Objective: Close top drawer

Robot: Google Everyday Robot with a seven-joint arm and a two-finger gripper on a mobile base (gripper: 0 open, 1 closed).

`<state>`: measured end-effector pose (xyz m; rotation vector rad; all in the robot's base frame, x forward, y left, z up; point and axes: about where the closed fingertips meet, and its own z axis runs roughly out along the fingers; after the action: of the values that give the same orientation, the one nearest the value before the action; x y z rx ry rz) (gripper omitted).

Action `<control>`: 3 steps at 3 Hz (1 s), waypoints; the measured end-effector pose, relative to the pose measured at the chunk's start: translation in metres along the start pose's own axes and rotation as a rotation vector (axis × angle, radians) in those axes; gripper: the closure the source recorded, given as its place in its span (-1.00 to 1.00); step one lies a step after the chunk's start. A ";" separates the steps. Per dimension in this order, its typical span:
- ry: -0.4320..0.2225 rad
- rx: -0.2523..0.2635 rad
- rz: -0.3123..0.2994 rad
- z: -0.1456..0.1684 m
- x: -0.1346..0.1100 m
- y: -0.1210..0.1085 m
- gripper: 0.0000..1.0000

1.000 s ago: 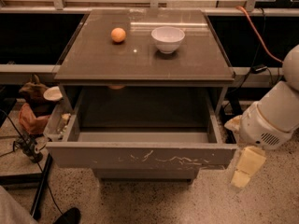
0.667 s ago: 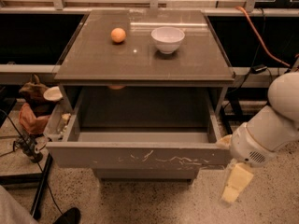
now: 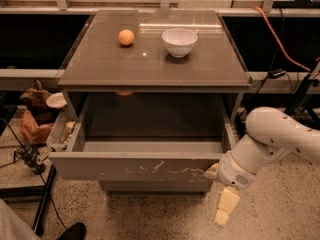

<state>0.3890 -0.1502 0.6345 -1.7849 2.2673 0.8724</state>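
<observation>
The top drawer (image 3: 135, 166) stands pulled well out from under the worktop (image 3: 150, 66). Its flat front panel faces the camera low in the view, with white scratch marks (image 3: 162, 169) right of centre. The inside looks bare as far as the shadow allows. Nothing of the closing is done yet: the whole travel back into the cabinet is left, and the front would have to end up level with the plainer drawer front (image 3: 150, 186) just below it. The white arm (image 3: 282, 134) comes in from the right and bends down to a thick wrist sitting at the right end of the drawer front. It is close enough that it may be touching the corner, though that cannot be made out for certain. The hand (image 3: 225, 208) hangs below the wrist, pointing at the speckled floor (image 3: 280, 209). It sits lower than the drawer front and below the right part of it, and whether it is open or closed cannot be told. It grips nothing that shows. My guess is that it is already at the face of the panel and can push from there. On the worktop sit an orange (image 3: 126, 37) and a white bowl (image 3: 179, 41), well apart from the arm.
</observation>
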 end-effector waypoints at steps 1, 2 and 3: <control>0.000 -0.010 -0.056 0.028 -0.007 -0.025 -1.00; 0.002 0.058 -0.116 0.039 -0.017 -0.048 -1.00; -0.004 0.167 -0.161 0.041 -0.027 -0.070 -1.00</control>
<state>0.4518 -0.1160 0.5877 -1.8564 2.0888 0.6386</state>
